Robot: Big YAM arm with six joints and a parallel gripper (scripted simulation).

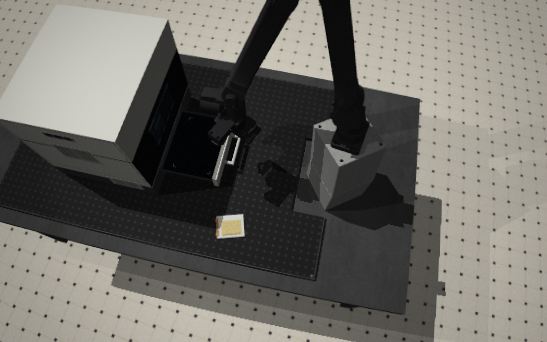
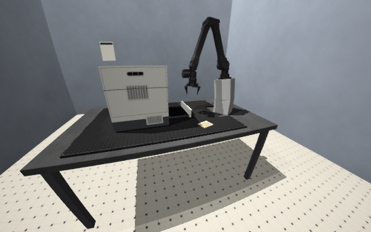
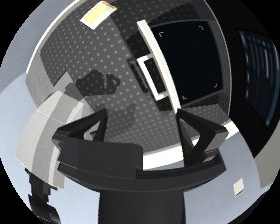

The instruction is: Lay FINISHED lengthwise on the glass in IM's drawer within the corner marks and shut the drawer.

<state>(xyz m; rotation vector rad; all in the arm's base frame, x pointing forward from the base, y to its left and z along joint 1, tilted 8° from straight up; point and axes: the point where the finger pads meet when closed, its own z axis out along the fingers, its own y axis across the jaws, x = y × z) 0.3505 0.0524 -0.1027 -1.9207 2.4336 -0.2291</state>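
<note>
The finished cassette, a small white frame with a yellow gel, lies flat on the black mat in front of the drawer. The gel imager IM is a grey box with its drawer pulled out. The drawer's dark glass is bare, with faint corner marks in the wrist view. The white drawer front carries a handle. My gripper is open and empty, hanging well above the drawer front and handle.
The arm's grey pedestal stands right of the drawer. The black dotted mat covers most of the dark table. A paper sheet hangs on the wall behind IM.
</note>
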